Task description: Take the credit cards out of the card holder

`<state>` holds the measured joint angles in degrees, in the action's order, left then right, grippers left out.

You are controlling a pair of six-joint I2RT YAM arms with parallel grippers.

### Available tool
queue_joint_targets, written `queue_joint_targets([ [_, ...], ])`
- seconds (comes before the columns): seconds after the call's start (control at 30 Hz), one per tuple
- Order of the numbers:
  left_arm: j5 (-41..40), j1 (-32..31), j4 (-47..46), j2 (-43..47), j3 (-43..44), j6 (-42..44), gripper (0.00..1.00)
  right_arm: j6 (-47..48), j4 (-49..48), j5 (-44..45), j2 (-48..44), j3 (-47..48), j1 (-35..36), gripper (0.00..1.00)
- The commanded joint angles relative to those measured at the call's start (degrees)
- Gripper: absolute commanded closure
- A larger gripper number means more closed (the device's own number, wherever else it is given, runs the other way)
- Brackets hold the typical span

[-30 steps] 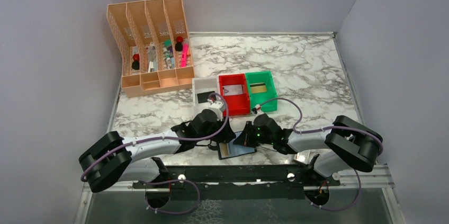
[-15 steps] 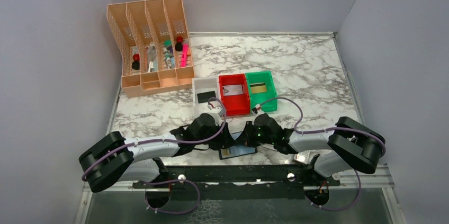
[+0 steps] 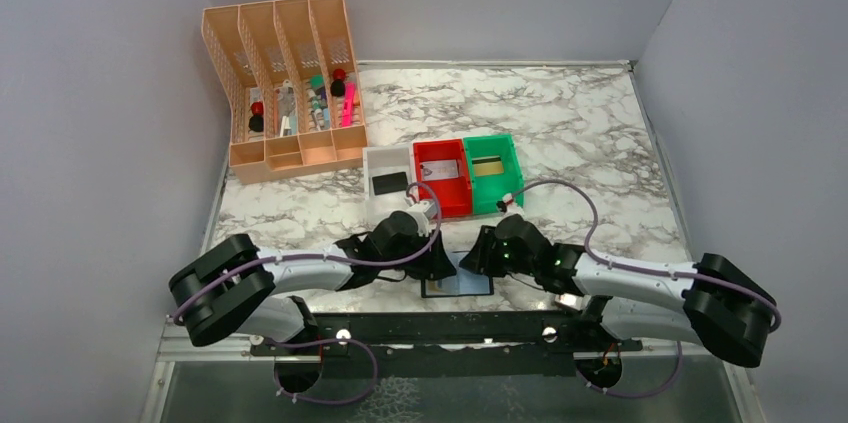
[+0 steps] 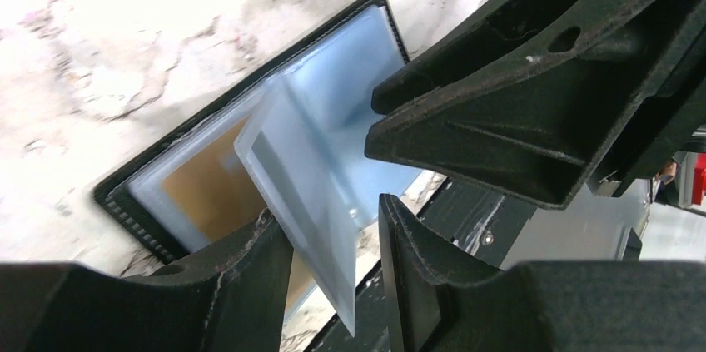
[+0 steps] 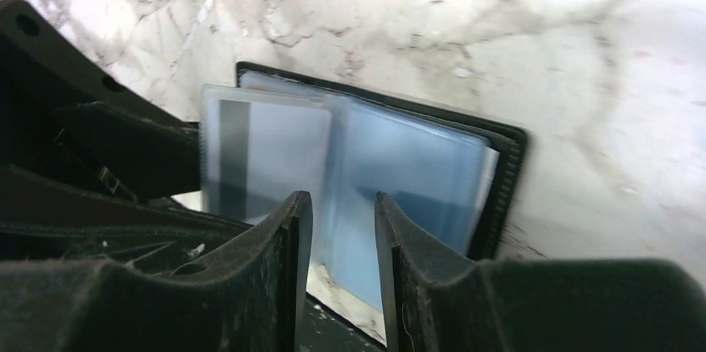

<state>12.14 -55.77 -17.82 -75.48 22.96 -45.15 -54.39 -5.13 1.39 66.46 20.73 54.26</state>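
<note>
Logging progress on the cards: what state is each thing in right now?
card holder: open flat, one pocket leaf raised
gold card: inside a pocket
striped card: inside the raised leaf
black card: out, lying in white bin
left gripper: open, raised leaf between its jaws
right gripper: open above card holder

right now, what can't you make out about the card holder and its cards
- Top view: the card holder is small, partly under both arms' jaws; cards cannot be counted.
- Left wrist view: the gold card is partly covered by the lifted clear page and the left jaws.
- Right wrist view: blur smears the striped card; the right jaws hide the pockets' near edge.
</note>
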Motion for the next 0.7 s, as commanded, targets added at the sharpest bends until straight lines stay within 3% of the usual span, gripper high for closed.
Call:
queue_joint_targets([
  [0.0,1.77,-2.19,-3.45,-3.13,4.68,0.47,0.56,-2.01,13.56,10.64,-5.55,1.36,-0.30,0.61],
  [0.27,-0.20,-6.54,-3.64,-9.02,9.33,1.27,0.56,-8.11,31.70,22.53,-19.45,2.14,-0.30,0.61],
  [0.47,-4.11,-6.55,-3.04,-4.22,7.87,1.75,0.53,-2.98,27.30,17.46,-29.49,-0.49,-0.30,0.61],
  [0.67,5.72,-6.76,-3.09,-9.10,13.15,3.90,0.51,-4.08,27.96,17.47,-30.43,-0.53,-0.30,0.60],
])
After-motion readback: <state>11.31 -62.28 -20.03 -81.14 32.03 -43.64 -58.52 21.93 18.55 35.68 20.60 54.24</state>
